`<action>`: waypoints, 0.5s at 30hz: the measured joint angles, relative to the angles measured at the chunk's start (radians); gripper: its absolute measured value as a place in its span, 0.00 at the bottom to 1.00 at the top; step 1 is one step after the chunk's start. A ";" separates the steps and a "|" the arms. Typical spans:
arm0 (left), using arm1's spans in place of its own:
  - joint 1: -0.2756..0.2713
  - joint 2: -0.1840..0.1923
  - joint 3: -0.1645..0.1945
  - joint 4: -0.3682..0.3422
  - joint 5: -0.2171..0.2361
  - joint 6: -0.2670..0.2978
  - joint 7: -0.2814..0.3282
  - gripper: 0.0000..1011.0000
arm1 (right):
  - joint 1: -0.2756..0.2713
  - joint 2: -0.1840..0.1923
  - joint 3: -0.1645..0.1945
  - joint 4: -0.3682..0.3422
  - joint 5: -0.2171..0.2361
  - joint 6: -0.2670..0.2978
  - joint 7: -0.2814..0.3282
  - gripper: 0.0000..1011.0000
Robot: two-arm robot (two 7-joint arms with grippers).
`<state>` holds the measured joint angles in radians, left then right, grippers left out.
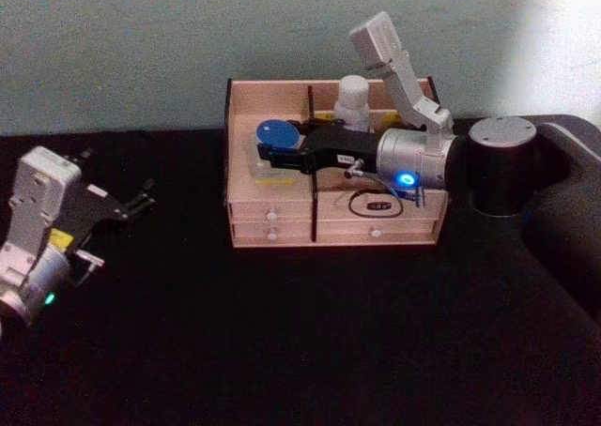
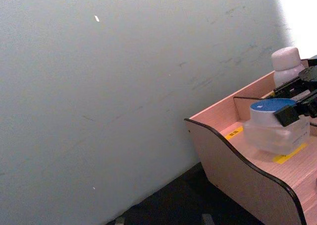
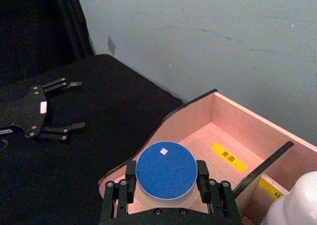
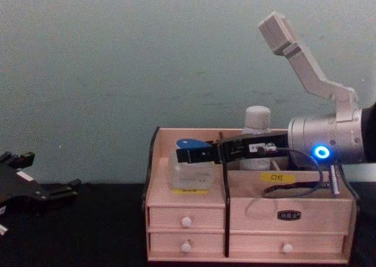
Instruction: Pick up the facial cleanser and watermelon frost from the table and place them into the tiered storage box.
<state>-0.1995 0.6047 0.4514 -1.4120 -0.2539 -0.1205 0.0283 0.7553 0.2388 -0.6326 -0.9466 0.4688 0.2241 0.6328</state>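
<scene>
At the far left, the left end effector [image 1: 131, 204] rests low over the black desk [image 1: 310, 342], its fingers spread apart and holding nothing, well clear of the work.

Moving right, the tiered storage box [image 1: 282, 229] stands at the back of the desk against the pale wall. Over its left-hand compartment the right end effector [image 1: 272, 154] reaches in from the right, clamped on a clear jar with a blue lid [image 3: 166, 171], which I take to be one of the two task items, though no label is readable. In the chest view the jar's base looks to sit on or just above the compartment floor, beside a yellow label [image 2: 290, 153].

Further right, a white bottle [image 1: 354, 100] stands upright in the rear compartment next to the dark divider.

The risks, as I judge them: opening before the jar is fully seated could drop or tip it, and pulling back to the right could clip the divider or knock the white bottle over.
</scene>
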 joint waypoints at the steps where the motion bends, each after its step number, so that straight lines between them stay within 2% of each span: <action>1: 0.000 0.000 0.000 0.000 0.000 0.000 0.000 0.99 | 0.003 -0.004 0.001 0.008 -0.002 0.001 0.000 0.72; 15: 0.000 0.000 0.000 0.000 0.000 0.000 0.000 0.99 | 0.013 -0.020 0.011 0.036 -0.007 0.018 0.002 0.72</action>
<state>-0.1995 0.6047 0.4514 -1.4120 -0.2539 -0.1205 0.0283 0.7687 0.2190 -0.6213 -0.9106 0.4619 0.2417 0.6343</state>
